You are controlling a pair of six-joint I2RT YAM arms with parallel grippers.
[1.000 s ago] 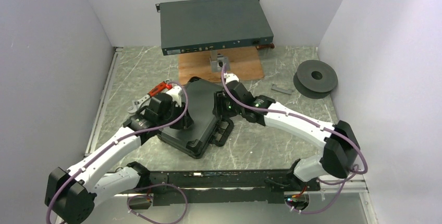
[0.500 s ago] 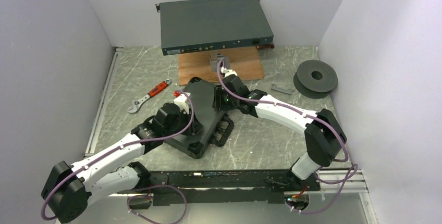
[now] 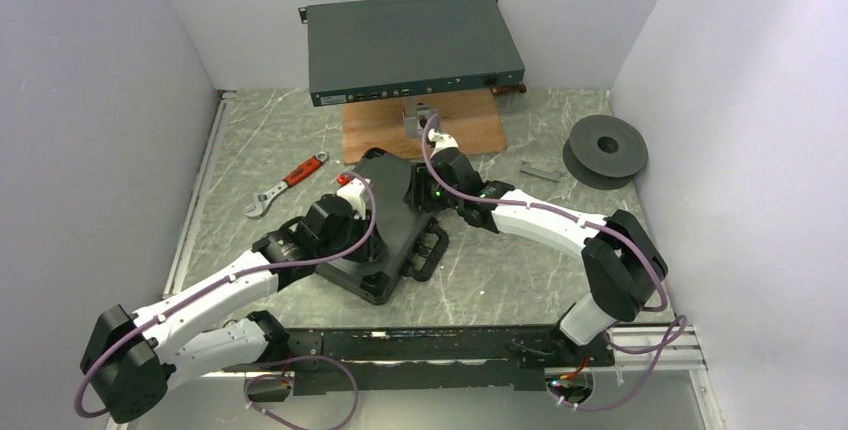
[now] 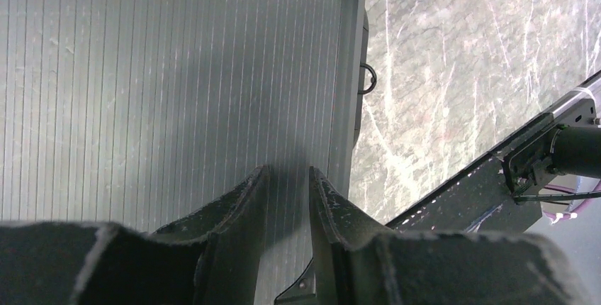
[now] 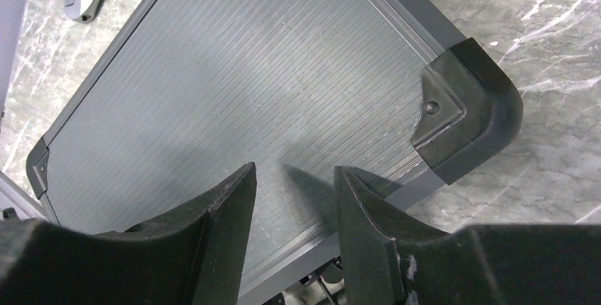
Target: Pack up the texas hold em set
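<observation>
Briefcase lies shut on the worktop, lid up, with both arms over it. I see the left gripper above the ribbed lid near one edge, jaws a narrow slit apart, holding nothing. The right gripper is above the lid by a capped corner, jaws moderately parted, empty.
</observation>
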